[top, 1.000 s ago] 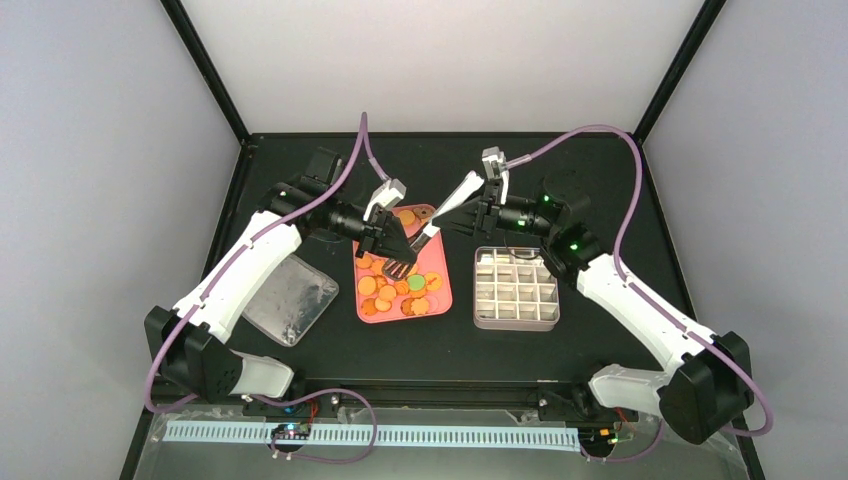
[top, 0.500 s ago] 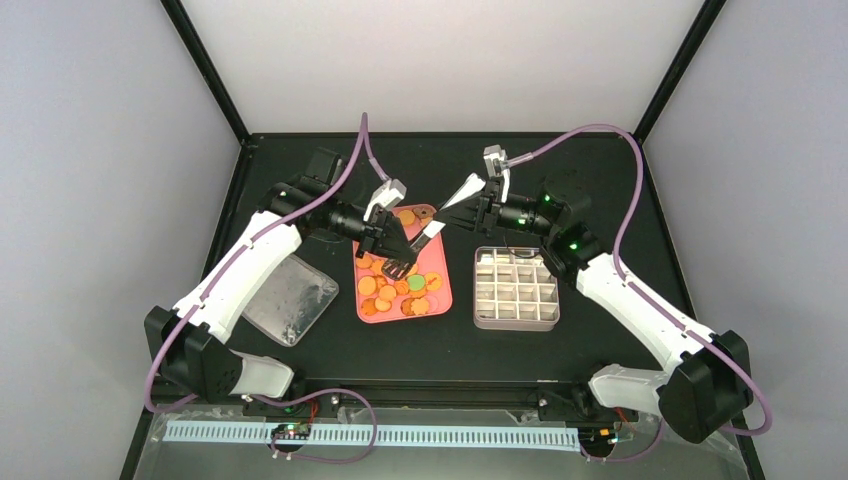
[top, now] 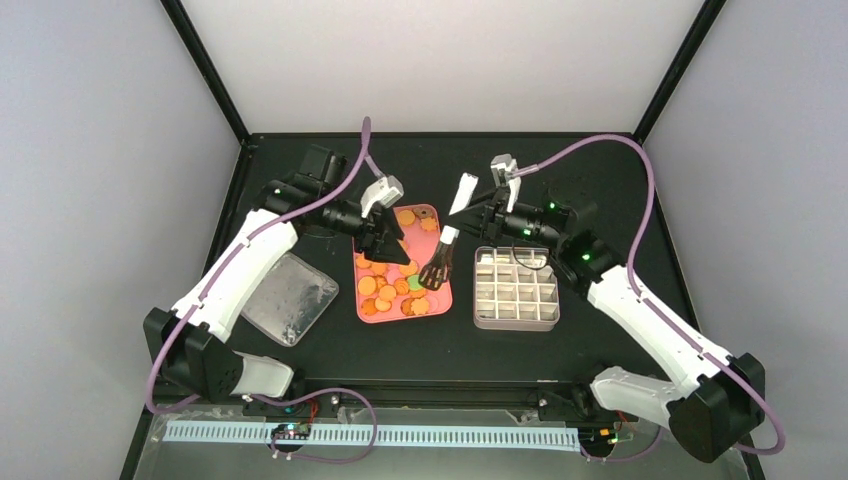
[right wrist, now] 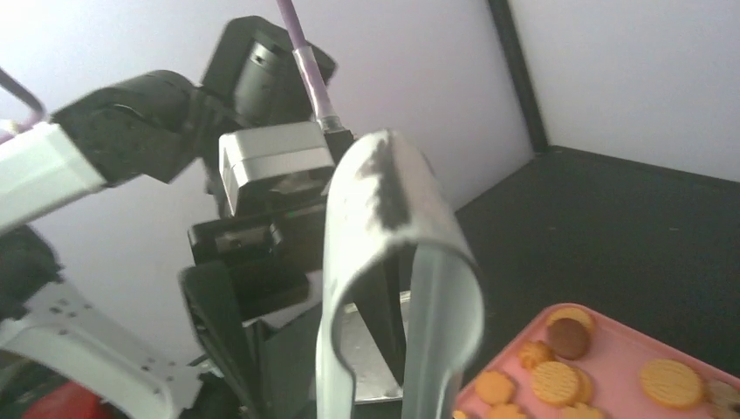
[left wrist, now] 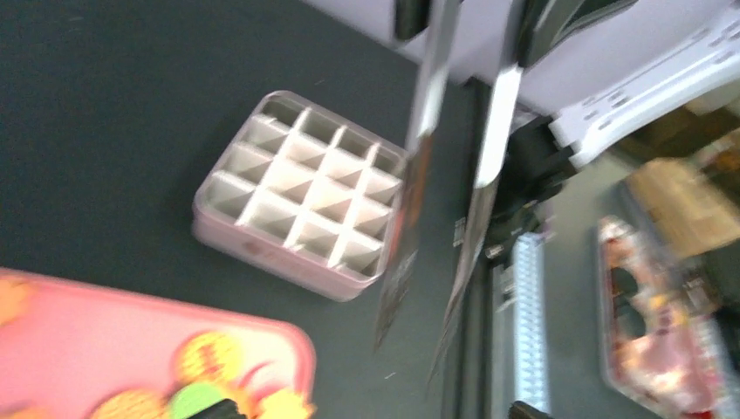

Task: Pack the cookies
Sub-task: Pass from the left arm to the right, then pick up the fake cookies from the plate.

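Observation:
Several round cookies (top: pixel 392 290), mostly orange with one green, lie on a pink tray (top: pixel 405 318). My right gripper (top: pixel 478 212) is shut on the upper part of the metal tongs (top: pixel 450 235), whose black tips hang over the tray's right edge. My left gripper (top: pixel 385 240) hovers over the tray's left half, open and empty. In the left wrist view the blurred tongs (left wrist: pixel 419 175) hang ahead of that gripper (left wrist: pixel 368 410), whose jaws stand wide apart, with cookies (left wrist: pixel 205 358) below. The right wrist view shows the tongs' bent end (right wrist: pixel 384 201) and cookies (right wrist: pixel 558 380).
A pale pink box with a grid of empty cells (top: pixel 515 290) stands right of the tray and also shows in the left wrist view (left wrist: pixel 301 196). A clear lid (top: pixel 290 295) lies left of the tray. Black frame posts rise at the back corners.
My left gripper has let go of the tongs' tip end and opened. The right gripper has swung the tongs right and more upright, with their tips now at the tray's right edge.

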Controlling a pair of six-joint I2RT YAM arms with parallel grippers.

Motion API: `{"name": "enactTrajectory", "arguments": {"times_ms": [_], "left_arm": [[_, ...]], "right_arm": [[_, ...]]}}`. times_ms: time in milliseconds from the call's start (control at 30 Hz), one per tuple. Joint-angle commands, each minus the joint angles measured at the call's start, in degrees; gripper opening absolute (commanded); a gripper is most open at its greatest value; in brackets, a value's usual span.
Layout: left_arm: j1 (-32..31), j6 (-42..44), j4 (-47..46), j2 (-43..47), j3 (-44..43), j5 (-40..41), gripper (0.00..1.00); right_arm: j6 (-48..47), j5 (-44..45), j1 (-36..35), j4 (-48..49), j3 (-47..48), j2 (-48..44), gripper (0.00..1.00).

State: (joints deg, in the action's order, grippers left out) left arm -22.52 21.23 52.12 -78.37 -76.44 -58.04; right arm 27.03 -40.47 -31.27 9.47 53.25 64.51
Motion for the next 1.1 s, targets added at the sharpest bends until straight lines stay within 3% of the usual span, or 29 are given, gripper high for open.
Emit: {"name": "enactTrajectory", "arguments": {"times_ms": [0,233,767,1067], "left_arm": [[4.49,3.55,4.12,-0.55,-2.69,12.46,0.87],[15.86,4.92,2.05,-2.19,2.82,26.40,0.89],[22.63,4.57,-1.05,3.22,12.05,28.15,0.89],[24.91,6.09,-0.37,3.92,12.46,28.34,0.88]], "right_arm": [[-7.43,9.19,-0.69,-6.77,0.84,-1.85,0.29],[-12.18,19.25,-6.00,-7.63,2.05,1.94,0.27],[-22.83,43.85,-21.82,-4.91,21.18,29.44,0.22],[-22.68,46.71,-25.30,-2.22,19.45,33.31,0.24]]}}
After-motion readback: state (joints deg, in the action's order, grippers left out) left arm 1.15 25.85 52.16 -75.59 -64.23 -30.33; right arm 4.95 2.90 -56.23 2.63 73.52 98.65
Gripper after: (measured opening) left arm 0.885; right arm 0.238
